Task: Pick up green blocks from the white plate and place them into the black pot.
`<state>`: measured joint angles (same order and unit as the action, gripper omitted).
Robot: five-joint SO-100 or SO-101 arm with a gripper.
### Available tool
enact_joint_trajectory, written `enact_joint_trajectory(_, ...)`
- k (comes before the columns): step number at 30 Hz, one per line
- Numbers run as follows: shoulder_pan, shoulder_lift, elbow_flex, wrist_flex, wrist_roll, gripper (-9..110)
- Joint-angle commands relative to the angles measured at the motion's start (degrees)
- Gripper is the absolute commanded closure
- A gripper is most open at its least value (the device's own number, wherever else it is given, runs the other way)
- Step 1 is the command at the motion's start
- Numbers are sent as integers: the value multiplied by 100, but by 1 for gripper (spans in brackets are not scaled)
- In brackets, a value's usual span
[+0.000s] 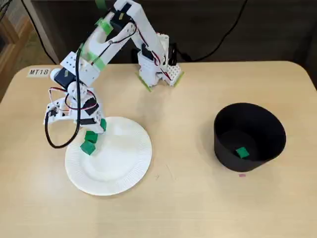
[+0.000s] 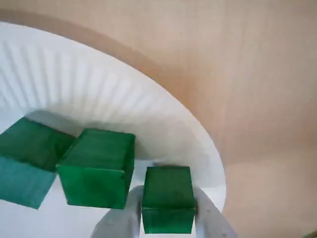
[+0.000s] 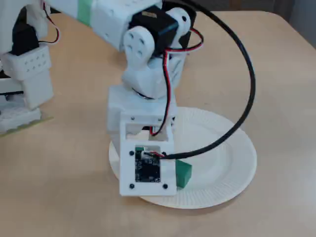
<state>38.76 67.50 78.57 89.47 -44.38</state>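
**Tool** point(image 2: 167, 199): white two-finger plastic end of the white jointed arm point(image 1: 146, 32), low over the plate's left part in a fixed view. Its fingers point(image 2: 210, 220) lie against opposite sides of one block, so it reads as pinching that block, a hold suited to lifting it clear. Whether the block has left the plate cannot be told.

**Held small green cube block** point(image 2: 166, 181): between the fingers, near the plate's ribbed rim.

**Nearer loose green cube block** point(image 2: 96, 168): on the plate, just beside the held one and almost touching it. By judgement, a straight upward lift would avoid dragging it.

**Farther loose green cube block** point(image 2: 27, 158): on the plate, against the nearer one's other side.

**White ribbed paper plate** point(image 1: 119, 166): source dish, flat on the surface.

**Black round pot** point(image 1: 225, 153): destination, upright and open, well apart from the plate to the right in a fixed view, so each block needs a carry across bare surface.

**Green block in the pot** point(image 1: 241, 152): one, lying on the pot floor. The task is judged partly done.

**Pale wooden surface** point(image 1: 198, 208): carries everything listed.

**Writing**
- White label point(image 1: 38, 72), far left of the surface, reads "MT18".
- Small circuit board point(image 3: 148, 168) on the white wrist mount has markings too small to read.
- Green tape bands point(image 1: 105, 26) on the arm carry no text.
- Black cable point(image 3: 252, 79) arcs over the plate to the mount and is unmarked.
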Motion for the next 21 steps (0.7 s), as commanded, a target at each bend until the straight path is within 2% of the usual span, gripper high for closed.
enact_joint_trajectory(1, -290, 378, -325, 26, 176, 104)
enact_joint_trajectory(6, -1415, 1775, -571, -606, 1292, 104)
enact_joint_trajectory(14, -4649, 3639, 70, -2628, 4395, 104)
enact_joint_trajectory(21, -6601, 4069, 659, -3823, 5071, 104)
